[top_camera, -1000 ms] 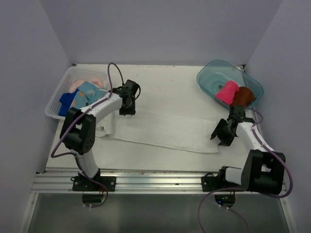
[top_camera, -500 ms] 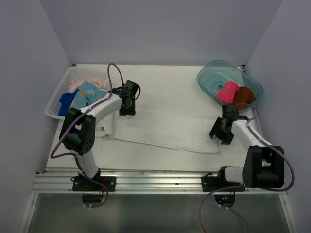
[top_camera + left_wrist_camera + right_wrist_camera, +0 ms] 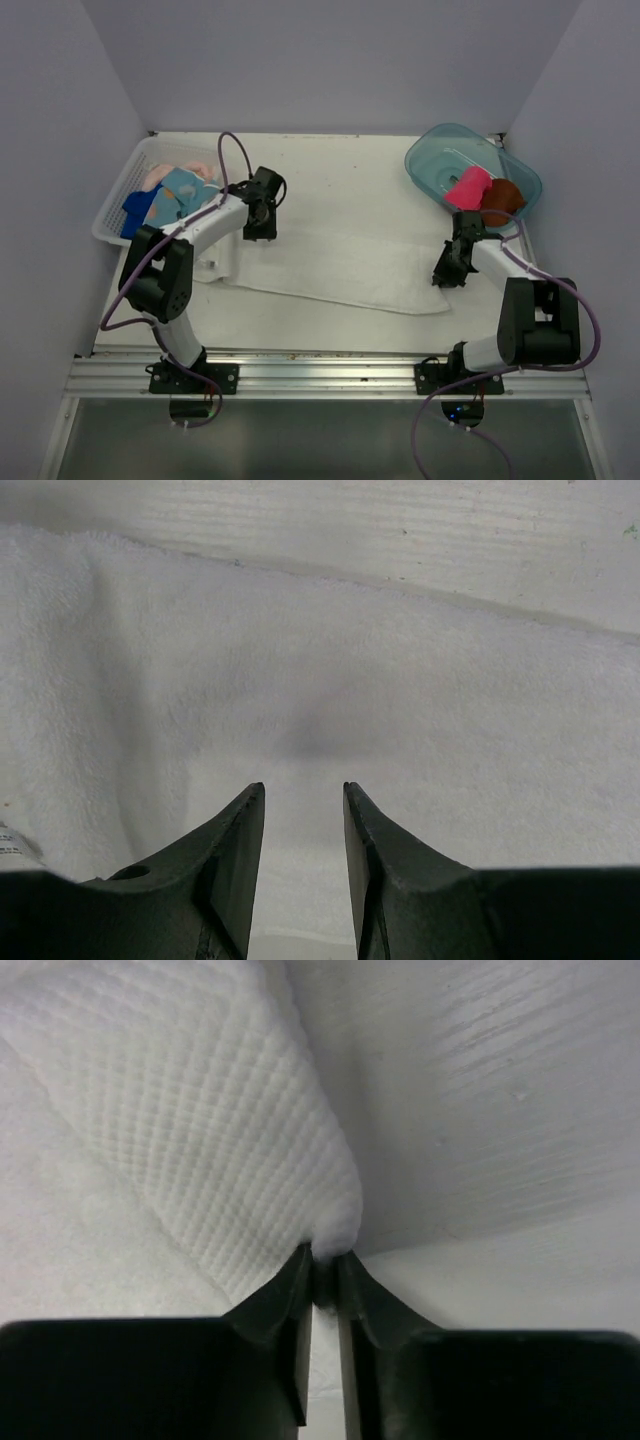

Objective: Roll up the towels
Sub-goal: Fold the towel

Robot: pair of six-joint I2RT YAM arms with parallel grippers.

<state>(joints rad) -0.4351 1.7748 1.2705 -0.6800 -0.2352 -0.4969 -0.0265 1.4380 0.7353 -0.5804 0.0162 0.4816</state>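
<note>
A white towel (image 3: 330,265) lies spread flat across the middle of the table. Its terry surface (image 3: 330,670) fills the left wrist view. My left gripper (image 3: 258,233) hangs over the towel's far left part, its jaws (image 3: 303,786) open with only cloth showing in the gap. My right gripper (image 3: 443,277) is at the towel's right end, shut on the towel's corner (image 3: 335,1228), which bunches up between the fingertips (image 3: 300,1265). A pink towel (image 3: 467,188) and a brown towel (image 3: 501,198) sit rolled in the teal tub (image 3: 435,160).
A white lattice basket (image 3: 108,222) at the back left holds a light blue printed towel (image 3: 183,190), a royal blue one (image 3: 136,210) and a peach one (image 3: 165,173). Walls close in both sides and the back.
My right gripper has moved in to the towel's right end and shut on its corner. The left gripper has hardly moved and stays open.
</note>
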